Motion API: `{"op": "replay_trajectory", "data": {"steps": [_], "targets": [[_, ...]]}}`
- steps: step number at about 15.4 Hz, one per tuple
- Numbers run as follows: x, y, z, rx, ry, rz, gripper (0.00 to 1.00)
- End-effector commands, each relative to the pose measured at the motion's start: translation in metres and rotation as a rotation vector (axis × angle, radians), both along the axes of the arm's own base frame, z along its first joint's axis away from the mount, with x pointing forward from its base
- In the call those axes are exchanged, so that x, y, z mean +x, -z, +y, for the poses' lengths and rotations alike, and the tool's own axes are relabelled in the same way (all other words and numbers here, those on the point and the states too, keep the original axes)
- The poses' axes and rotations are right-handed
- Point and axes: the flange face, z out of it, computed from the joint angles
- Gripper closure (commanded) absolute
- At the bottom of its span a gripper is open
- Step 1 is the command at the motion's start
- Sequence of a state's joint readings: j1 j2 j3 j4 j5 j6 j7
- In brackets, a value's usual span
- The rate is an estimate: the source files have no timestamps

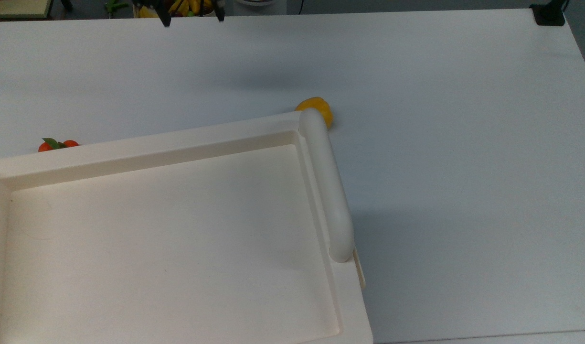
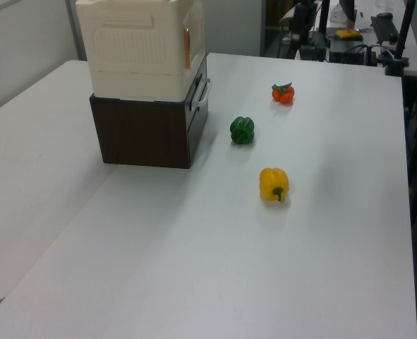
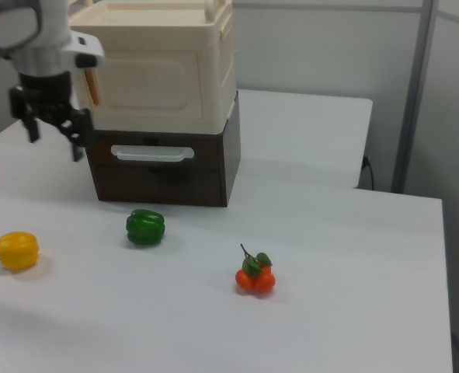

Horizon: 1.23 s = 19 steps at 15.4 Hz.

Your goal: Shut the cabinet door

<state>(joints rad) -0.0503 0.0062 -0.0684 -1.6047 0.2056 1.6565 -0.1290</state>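
Note:
The cabinet (image 3: 163, 66) is a cream boxy unit on a dark brown base, with a recessed tray-like top (image 1: 168, 229) and a thick rounded bar (image 1: 326, 181). In the right view the cabinet door (image 3: 147, 85) lies flush with the cabinet's front, an orange strip (image 3: 93, 85) along its left edge. My gripper (image 3: 54, 138) hangs open with nothing in it, well out in front of the cabinet and apart from it. In the top view the gripper (image 1: 193, 19) sits at the top edge, far from the cabinet's rim.
A yellow pepper (image 2: 274, 183), a green pepper (image 2: 242, 130) and a bunch of small tomatoes (image 2: 283, 92) lie on the white table (image 2: 194, 268). The brown base holds a drawer with a white handle (image 3: 151, 153). A thin strip (image 1: 359, 267) juts out by the bar's end.

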Motion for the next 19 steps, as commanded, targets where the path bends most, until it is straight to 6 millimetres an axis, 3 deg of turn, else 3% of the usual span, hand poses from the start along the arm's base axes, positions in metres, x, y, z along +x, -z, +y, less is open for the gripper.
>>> {"op": "replay_trajectory", "data": {"steps": [1,3,8,12,14,16,19], "targets": [[-0.034,-0.037,0.027,-0.011,0.042,0.082,0.0],[-0.042,-0.044,0.054,-0.025,0.046,0.106,0.0],[-0.037,-0.037,0.118,-0.126,0.037,0.068,0.0],[-0.014,-0.01,0.122,-0.138,-0.04,-0.038,0.0],[-0.006,-0.007,0.112,-0.145,-0.129,-0.079,0.0],[-0.004,-0.009,0.104,-0.14,-0.114,-0.09,0.0],[-0.005,-0.008,0.108,-0.14,-0.116,-0.084,0.0]]}}
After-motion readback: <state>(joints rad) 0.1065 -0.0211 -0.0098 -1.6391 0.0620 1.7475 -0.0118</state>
